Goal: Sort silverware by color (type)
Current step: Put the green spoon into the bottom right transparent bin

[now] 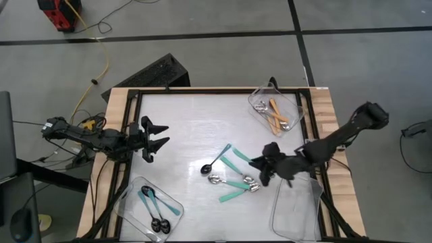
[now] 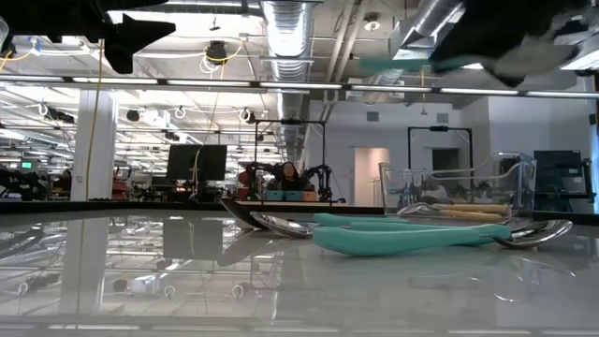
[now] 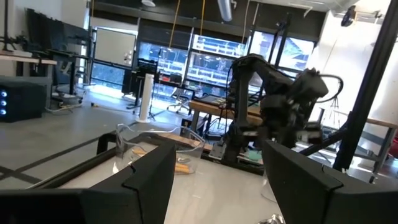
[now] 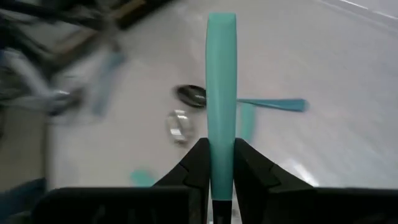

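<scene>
The right claw (image 4: pixel 221 165) pinched a teal-handled spoon (image 4: pixel 221 93) tightly by its handle, lifted above the bench (image 1: pixel 189 128) at centre-right of the high view. Below it, more teal spoons (image 1: pixel 236 183) lay loose mid-bench. The left claw (image 1: pixel 154 138) hung spread and empty at centre-left.

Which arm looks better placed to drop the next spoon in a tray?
The right. Its pincer is already shut on a teal spoon and hangs beside the empty clear tray. The left pincer is open and holds nothing, across the table from the loose spoons.
</scene>
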`<state>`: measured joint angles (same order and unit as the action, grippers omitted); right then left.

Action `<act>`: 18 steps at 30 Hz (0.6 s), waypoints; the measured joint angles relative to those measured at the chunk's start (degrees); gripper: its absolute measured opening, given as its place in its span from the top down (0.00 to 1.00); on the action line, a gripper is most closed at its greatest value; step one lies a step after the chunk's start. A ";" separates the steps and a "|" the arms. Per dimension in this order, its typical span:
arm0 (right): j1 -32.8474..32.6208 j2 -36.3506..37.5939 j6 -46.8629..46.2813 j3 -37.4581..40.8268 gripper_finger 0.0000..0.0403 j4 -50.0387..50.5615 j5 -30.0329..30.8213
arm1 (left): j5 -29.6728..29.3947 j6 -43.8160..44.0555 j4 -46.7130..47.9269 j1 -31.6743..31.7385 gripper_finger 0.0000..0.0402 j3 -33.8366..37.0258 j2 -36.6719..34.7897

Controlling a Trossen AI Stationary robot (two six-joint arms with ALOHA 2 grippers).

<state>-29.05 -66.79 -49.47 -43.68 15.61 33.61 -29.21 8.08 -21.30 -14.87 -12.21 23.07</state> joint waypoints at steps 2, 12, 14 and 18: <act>-2.51 2.07 -0.15 -0.04 0.82 -0.94 1.31 | 0.00 -0.04 0.01 0.00 0.44 0.00 0.00; -17.76 8.03 -9.40 -0.07 0.82 -1.67 3.56 | 0.00 0.59 1.50 0.00 0.44 0.00 0.01; -21.23 8.51 -9.44 -0.07 0.82 -2.33 5.49 | -0.06 0.59 1.46 0.00 0.44 0.00 0.01; -27.67 9.73 -8.77 -0.09 0.82 -3.52 5.67 | -1.12 0.63 1.44 0.02 0.44 0.00 0.02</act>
<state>-56.71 -57.06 -58.24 -43.77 12.09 39.29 -30.34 8.71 -19.86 -14.85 -12.21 23.09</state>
